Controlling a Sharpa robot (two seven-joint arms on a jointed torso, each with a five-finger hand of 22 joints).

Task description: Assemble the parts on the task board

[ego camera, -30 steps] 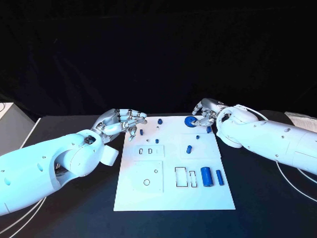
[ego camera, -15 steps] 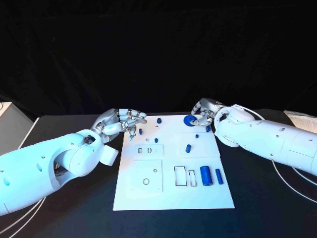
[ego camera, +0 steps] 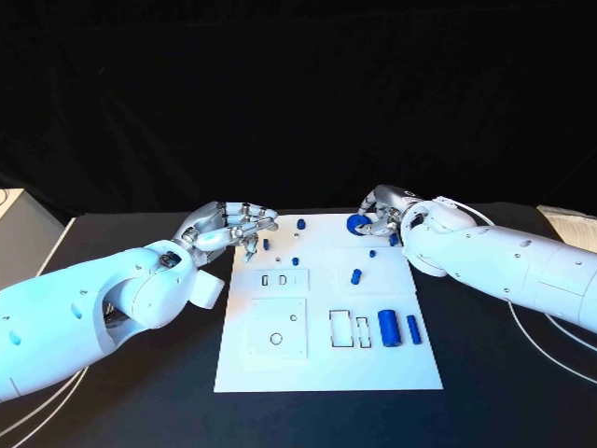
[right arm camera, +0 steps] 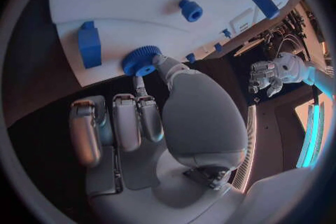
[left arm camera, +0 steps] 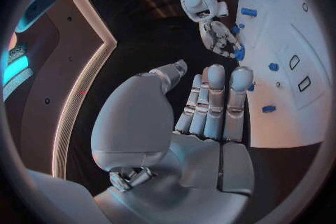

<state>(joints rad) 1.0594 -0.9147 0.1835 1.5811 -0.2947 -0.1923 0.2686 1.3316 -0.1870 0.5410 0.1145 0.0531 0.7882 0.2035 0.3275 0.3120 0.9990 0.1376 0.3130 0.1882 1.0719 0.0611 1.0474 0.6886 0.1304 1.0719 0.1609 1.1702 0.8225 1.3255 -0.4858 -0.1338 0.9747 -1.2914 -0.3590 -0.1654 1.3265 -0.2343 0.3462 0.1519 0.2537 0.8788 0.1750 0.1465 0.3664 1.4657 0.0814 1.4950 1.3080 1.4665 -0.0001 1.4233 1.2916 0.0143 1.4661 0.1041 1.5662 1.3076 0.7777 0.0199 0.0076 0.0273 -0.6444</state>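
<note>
White task board (ego camera: 328, 359) lies on black table (ego camera: 514, 392)

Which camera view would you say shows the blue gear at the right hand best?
The right wrist view: the blue gear shows its toothed rim, pinched by the right hand. The head view shows it small among fingers; the left wrist view, a distant blue speck.

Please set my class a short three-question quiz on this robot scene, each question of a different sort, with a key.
1. True or false: the right hand holds the blue gear.
2. Which hand holds nothing? A. the left hand B. the right hand
3. Fill in: the two blue cylinders lie near the white board's ____ edge, seen from the head camera.

Key: 1 true; 2 A; 3 right.
</note>
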